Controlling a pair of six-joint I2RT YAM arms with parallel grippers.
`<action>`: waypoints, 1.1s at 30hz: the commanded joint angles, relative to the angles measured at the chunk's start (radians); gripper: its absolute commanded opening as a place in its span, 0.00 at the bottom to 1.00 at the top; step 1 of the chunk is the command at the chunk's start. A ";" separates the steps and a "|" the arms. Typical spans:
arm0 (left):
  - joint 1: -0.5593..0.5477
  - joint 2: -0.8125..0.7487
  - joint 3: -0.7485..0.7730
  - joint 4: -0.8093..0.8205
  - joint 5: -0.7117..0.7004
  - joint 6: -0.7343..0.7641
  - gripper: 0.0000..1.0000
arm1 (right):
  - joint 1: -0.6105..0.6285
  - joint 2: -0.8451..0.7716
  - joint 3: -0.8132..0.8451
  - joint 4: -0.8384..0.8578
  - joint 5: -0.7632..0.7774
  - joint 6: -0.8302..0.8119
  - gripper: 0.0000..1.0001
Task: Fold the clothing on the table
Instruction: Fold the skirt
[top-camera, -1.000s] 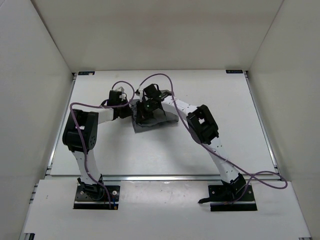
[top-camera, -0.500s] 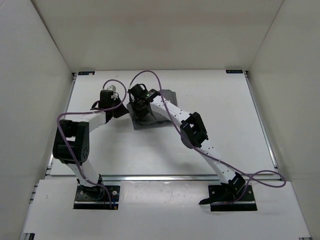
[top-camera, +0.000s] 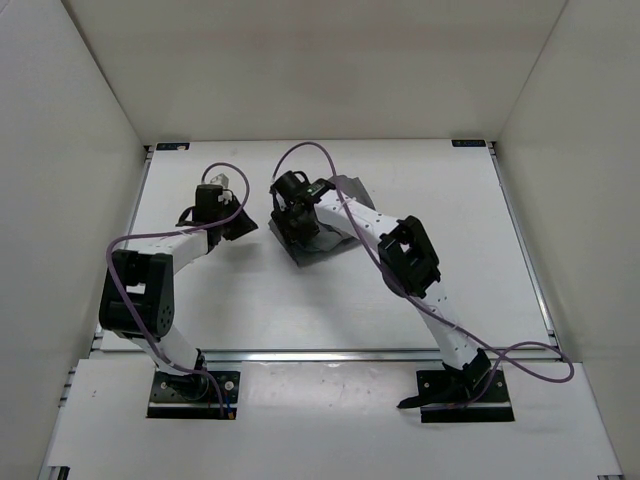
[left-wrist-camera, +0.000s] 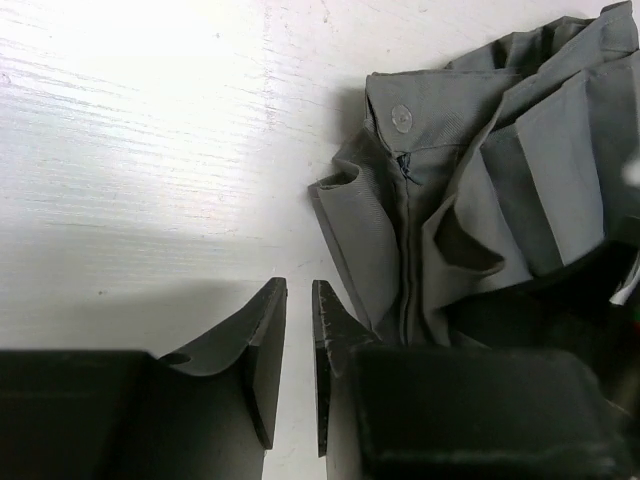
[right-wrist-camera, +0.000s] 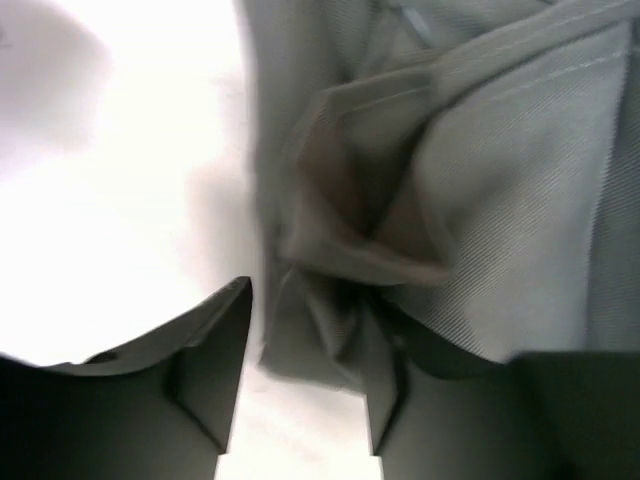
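Lying bunched on the table (top-camera: 450, 260), past its middle, the skirt (top-camera: 318, 250) seems half folded. Right gripper (right-wrist-camera: 305, 340) is spread over a cloth ridge; left gripper (left-wrist-camera: 298, 290), slightly parted and empty, sits beside. Next probably needs new edge grips.

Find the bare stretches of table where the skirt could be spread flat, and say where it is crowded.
Widest: the table between the right arm and the right rail. Also the strip between the two arms toward the near rail, and the far strip behind the skirt. Crowded: mid-table, with the left gripper beside the skirt and the right gripper over it.
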 joint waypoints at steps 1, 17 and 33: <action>0.001 -0.065 -0.007 0.002 0.020 -0.002 0.28 | -0.008 -0.149 -0.036 0.097 -0.111 -0.031 0.45; -0.112 -0.097 -0.015 0.102 0.031 -0.074 0.22 | -0.293 -0.602 -0.610 0.426 -0.256 0.013 0.28; -0.236 0.124 0.073 0.194 0.040 -0.158 0.16 | -0.453 -0.462 -0.808 0.602 -0.285 0.085 0.00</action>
